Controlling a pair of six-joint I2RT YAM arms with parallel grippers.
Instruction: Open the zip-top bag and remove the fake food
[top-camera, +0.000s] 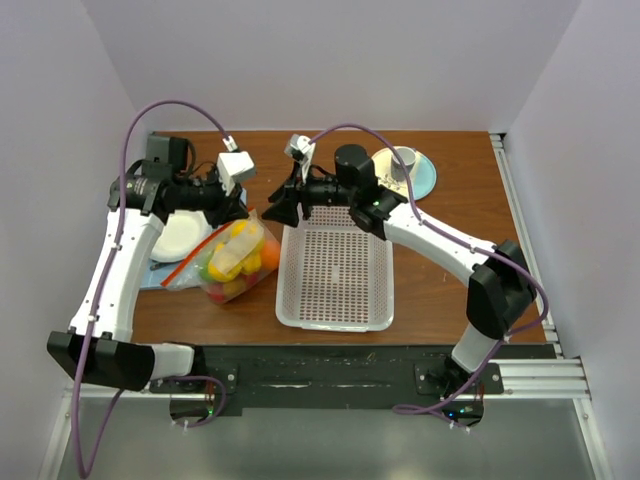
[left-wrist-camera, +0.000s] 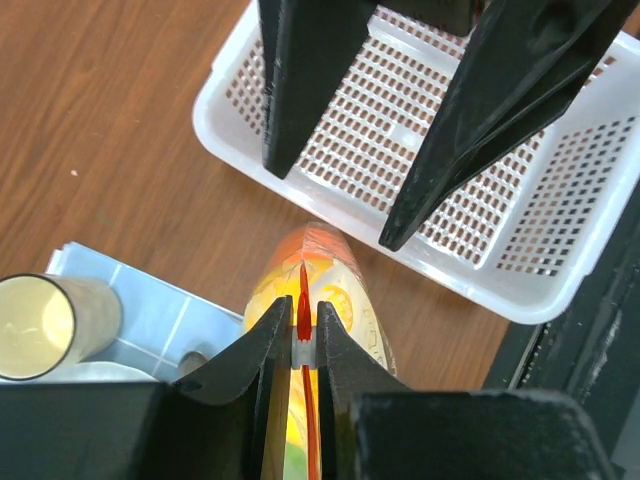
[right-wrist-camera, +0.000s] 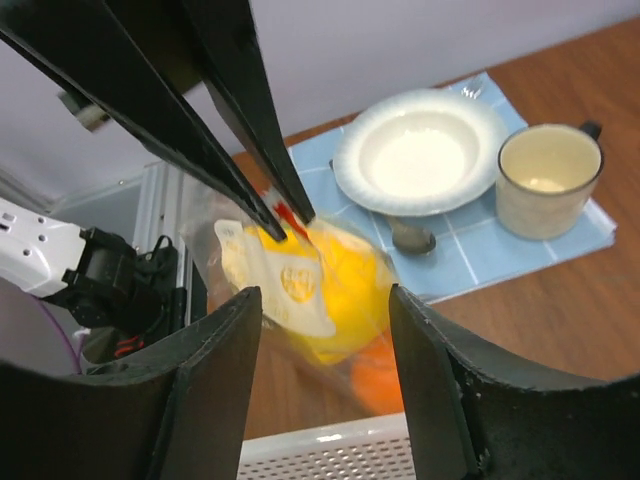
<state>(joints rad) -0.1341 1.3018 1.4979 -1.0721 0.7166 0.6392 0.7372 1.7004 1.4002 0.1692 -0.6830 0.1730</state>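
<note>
The zip-top bag (top-camera: 236, 262) lies tilted left of the basket, with yellow, orange, red and green fake food (top-camera: 228, 262) inside. My left gripper (top-camera: 238, 208) is shut on the bag's orange-red zip strip (left-wrist-camera: 303, 300) at a small white piece, and holds that edge up. In the right wrist view the same strip (right-wrist-camera: 287, 215) shows pinched between the left fingers. My right gripper (right-wrist-camera: 325, 295) is open, its fingers either side of the bag's near end (right-wrist-camera: 300, 290) without touching it. Yellow fake food (right-wrist-camera: 355, 290) shows through the plastic.
A white perforated basket (top-camera: 335, 275) sits right of the bag. A white bowl (right-wrist-camera: 420, 150), a cream cup (right-wrist-camera: 548, 178) and a spoon (right-wrist-camera: 410, 238) rest on a blue cloth (right-wrist-camera: 520, 245) at the left. A plate with a grey cup (top-camera: 405, 165) stands at the back right.
</note>
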